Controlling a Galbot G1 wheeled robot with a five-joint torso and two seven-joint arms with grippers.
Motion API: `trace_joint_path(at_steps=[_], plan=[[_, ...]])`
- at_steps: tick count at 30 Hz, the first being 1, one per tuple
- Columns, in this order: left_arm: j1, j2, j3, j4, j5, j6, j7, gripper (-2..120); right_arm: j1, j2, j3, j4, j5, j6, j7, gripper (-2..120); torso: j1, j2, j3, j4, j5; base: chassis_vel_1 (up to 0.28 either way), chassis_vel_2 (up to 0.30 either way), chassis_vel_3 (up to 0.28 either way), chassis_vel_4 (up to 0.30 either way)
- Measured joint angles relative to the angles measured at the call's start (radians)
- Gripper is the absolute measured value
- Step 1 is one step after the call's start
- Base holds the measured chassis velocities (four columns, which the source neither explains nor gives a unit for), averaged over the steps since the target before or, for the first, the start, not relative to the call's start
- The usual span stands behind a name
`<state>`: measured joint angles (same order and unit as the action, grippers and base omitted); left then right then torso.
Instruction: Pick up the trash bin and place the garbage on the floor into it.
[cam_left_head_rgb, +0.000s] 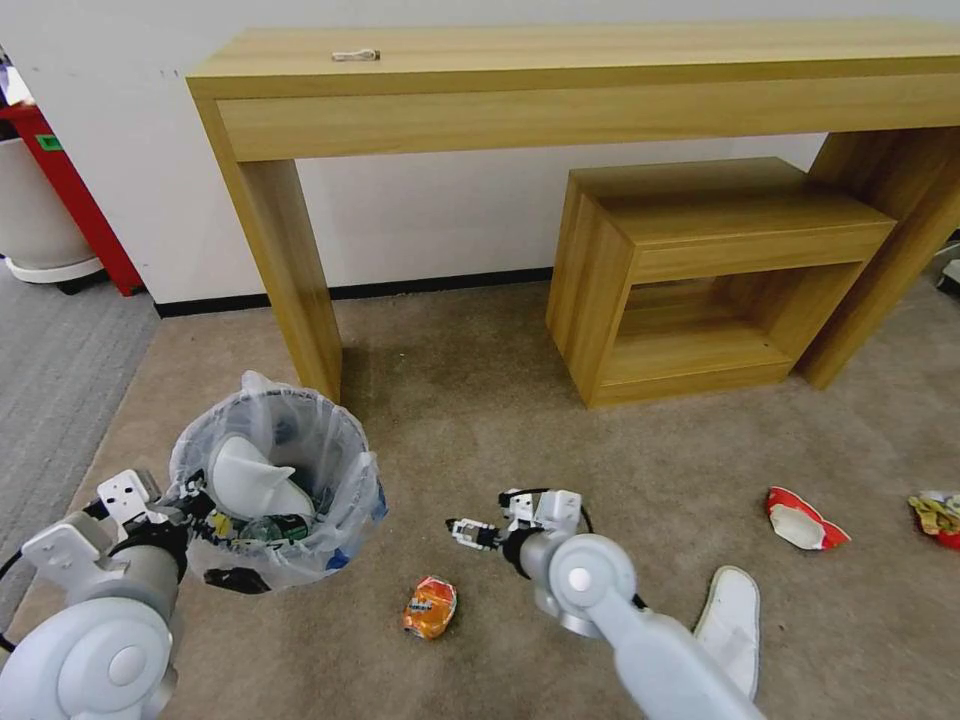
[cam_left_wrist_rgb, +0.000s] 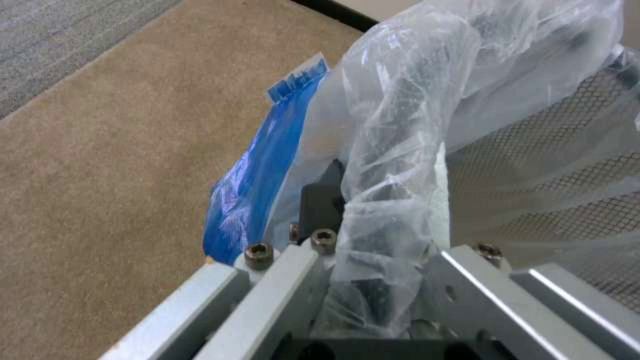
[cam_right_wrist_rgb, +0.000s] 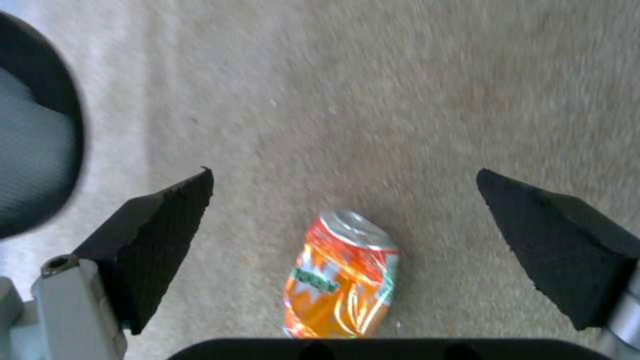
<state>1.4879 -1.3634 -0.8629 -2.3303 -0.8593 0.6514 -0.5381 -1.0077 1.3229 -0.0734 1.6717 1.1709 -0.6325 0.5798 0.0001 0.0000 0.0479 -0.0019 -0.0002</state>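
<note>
While holding the trash bin (cam_left_head_rgb: 272, 480) up by its rim over the floor (cam_left_head_rgb: 460, 400) in the tightly pinching left gripper (cam_left_head_rgb: 190, 505), hangs the right gripper (cam_left_head_rgb: 462, 532), fingers wide apart, just above the squashed orange can (cam_right_wrist_rgb: 341, 282).

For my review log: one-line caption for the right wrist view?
Open right gripper poised above a crushed orange can lying on the beige carpet.
</note>
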Motion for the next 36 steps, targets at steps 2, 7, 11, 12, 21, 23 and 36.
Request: trace_joint_path(at_steps=[2, 7, 11, 12, 21, 23, 36], plan=[[0.000, 0.002, -0.001, 0.002, 0.000, 0.000, 0.002, 1, 0.001, 0.020, -0.008, -0.035, -0.014, -0.006, 0.009, 100, 0.000, 0.000, 0.000, 0.0000, 0.0000, 0.000, 0.000, 0.000, 0.000], [-0.001, 0.004, -0.001, 0.006, 0.000, -0.002, 0.007, 1, 0.001, 0.047, -0.009, -0.092, -0.057, -0.009, 0.011, 100, 0.000, 0.000, 0.000, 0.0000, 0.0001, 0.000, 0.000, 0.000, 0.000], [-0.002, 0.004, -0.001, 0.008, -0.001, -0.003, 0.009, 1, 0.000, 0.054, 0.001, -0.115, -0.069, -0.008, 0.002, 100, 0.000, 0.000, 0.000, -0.0001, 0.0001, 0.000, 0.000, 0.000, 0.000], [-0.002, 0.005, -0.001, 0.009, -0.001, -0.003, 0.010, 1, -0.001, 0.058, 0.007, -0.124, -0.073, -0.007, -0.008, 100, 0.000, 0.000, 0.000, 0.0000, 0.0000, 0.000, 0.000, 0.000, 0.000], [-0.003, 0.008, 0.002, 0.011, -0.001, -0.004, 0.012, 1, -0.012, 0.097, 0.046, -0.188, -0.126, -0.020, -0.081, 100, 0.000, 0.000, 0.000, -0.0001, 0.0001, 0.000, 0.000, 0.000, 0.000], [-0.001, 0.011, 0.000, 0.011, -0.001, -0.004, 0.013, 1, -0.017, 0.108, 0.049, -0.211, -0.144, -0.020, -0.088, 100, 0.000, 0.000, 0.000, 0.0000, 0.0001, 0.000, 0.000, 0.000, 0.000], [0.001, 0.017, -0.001, 0.009, -0.003, -0.006, 0.016, 1, -0.045, 0.118, 0.045, -0.256, -0.210, -0.027, -0.133, 100, 0.000, 0.000, 0.000, 0.0000, 0.0001, 0.000, 0.000, 0.000, 0.000]])
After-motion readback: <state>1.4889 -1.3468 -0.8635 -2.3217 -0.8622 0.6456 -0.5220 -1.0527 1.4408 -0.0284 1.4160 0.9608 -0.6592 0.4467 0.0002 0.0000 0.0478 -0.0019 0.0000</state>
